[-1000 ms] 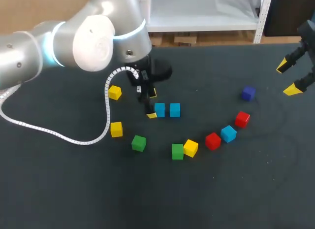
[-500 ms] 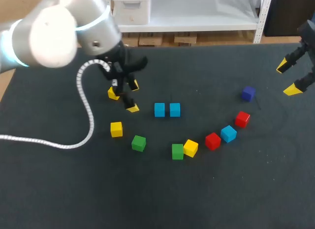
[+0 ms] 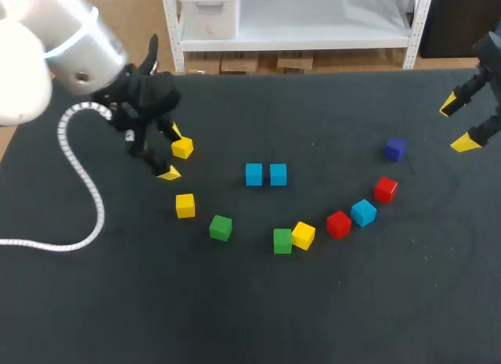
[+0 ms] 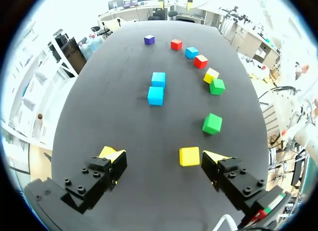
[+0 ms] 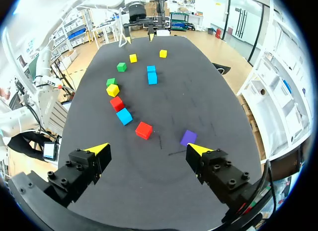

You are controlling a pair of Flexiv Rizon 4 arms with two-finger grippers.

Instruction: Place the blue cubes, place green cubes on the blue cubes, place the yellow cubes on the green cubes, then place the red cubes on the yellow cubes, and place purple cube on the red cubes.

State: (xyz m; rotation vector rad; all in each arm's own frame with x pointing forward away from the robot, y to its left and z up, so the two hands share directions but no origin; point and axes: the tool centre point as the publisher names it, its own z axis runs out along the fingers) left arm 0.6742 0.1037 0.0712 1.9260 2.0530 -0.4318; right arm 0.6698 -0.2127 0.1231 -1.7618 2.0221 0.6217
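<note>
Two blue cubes [image 3: 254, 174] [image 3: 278, 174] sit side by side at mid-table. My left gripper [image 3: 172, 153] [image 4: 163, 155] hangs open to their left, holding nothing. One yellow cube [image 3: 182, 148] lies by its fingers and another yellow cube [image 3: 185, 205] [image 4: 189, 156] just ahead of one finger. Green cubes [image 3: 221, 227] [image 3: 282, 240], a third yellow cube [image 3: 303, 235], red cubes [image 3: 338, 224] [image 3: 385, 189], a third blue cube [image 3: 363, 212] and the purple cube [image 3: 394, 149] [image 5: 189, 137] curve off to the right. My right gripper [image 3: 458, 124] [image 5: 148, 149] is open and empty at the far right edge.
The dark table [image 3: 258, 309] has bare room along its front and on the far side of the cubes. A white cable [image 3: 82, 184] loops from my left arm over the table's left part.
My left arm has swung left, away from the paired blue cubes and over to the yellow cubes, still open. The right arm has not moved.
</note>
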